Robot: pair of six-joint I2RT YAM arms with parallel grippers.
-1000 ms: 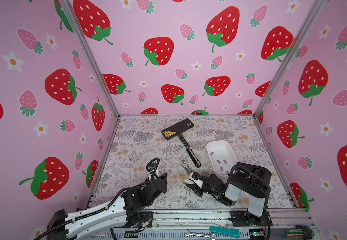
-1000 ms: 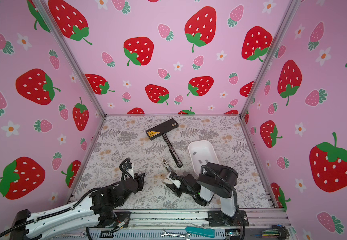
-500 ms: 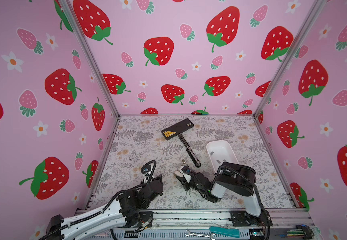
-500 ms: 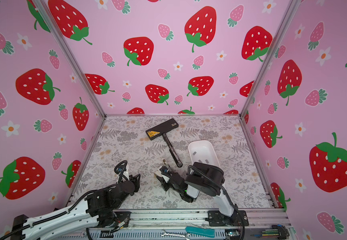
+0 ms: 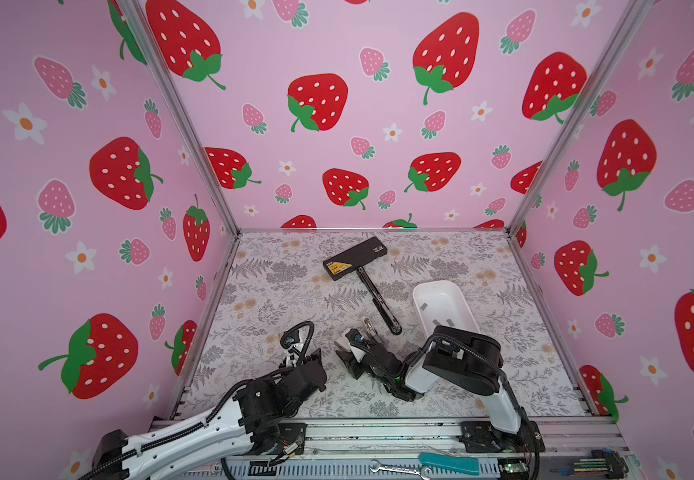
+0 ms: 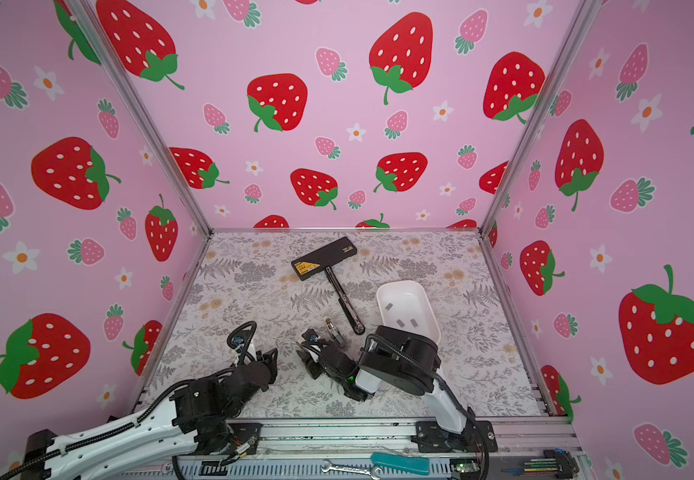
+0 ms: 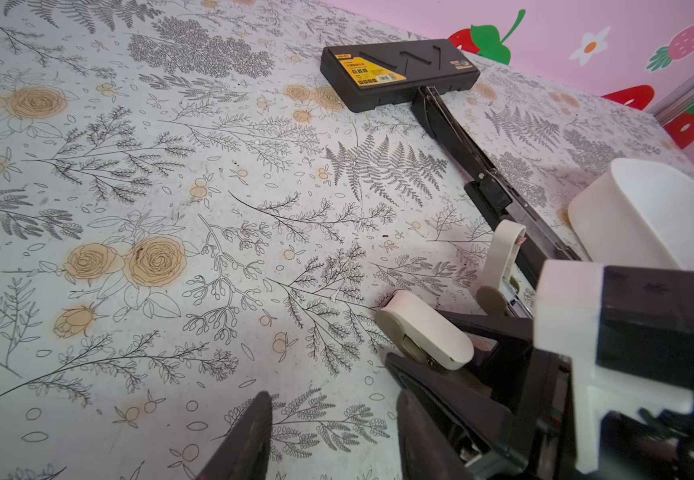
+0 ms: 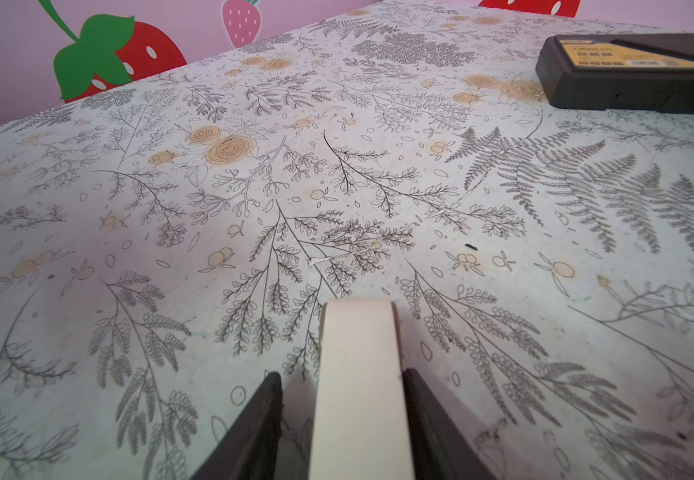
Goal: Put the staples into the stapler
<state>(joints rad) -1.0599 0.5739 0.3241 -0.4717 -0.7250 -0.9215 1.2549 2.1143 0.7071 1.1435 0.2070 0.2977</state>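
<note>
A: Staples, where?
B: Three small grey strips of staples (image 5: 439, 322) lie flat in the white tray (image 5: 440, 293), right of centre on the floral mat (image 5: 278, 291). They are visible in both top views (image 6: 401, 323).
A: Stapler?
B: The black stapler (image 5: 355, 257) is opened out. Its wide body lies flat near the back wall. Its narrow arm runs toward the front, and the tip ends just beside the tray's near-left edge.
A: Right gripper?
B: The right gripper (image 7: 449, 274) is low over the mat, just in front of the arm's tip. Its dark fingers (image 7: 424, 328) are closed on a white block. A small metal piece (image 5: 368, 326) sits by the far finger. I can't tell what it is or whether it touches. The right wrist view shows the white block, the mat and a corner of the stapler.
A: Left gripper?
B: The left gripper (image 7: 337, 436) is front left, near the right one and pointing toward it. Its dark jaws stand apart with only mat showing between them, and it holds nothing. It is well apart from the tray and the stapler body.
</note>
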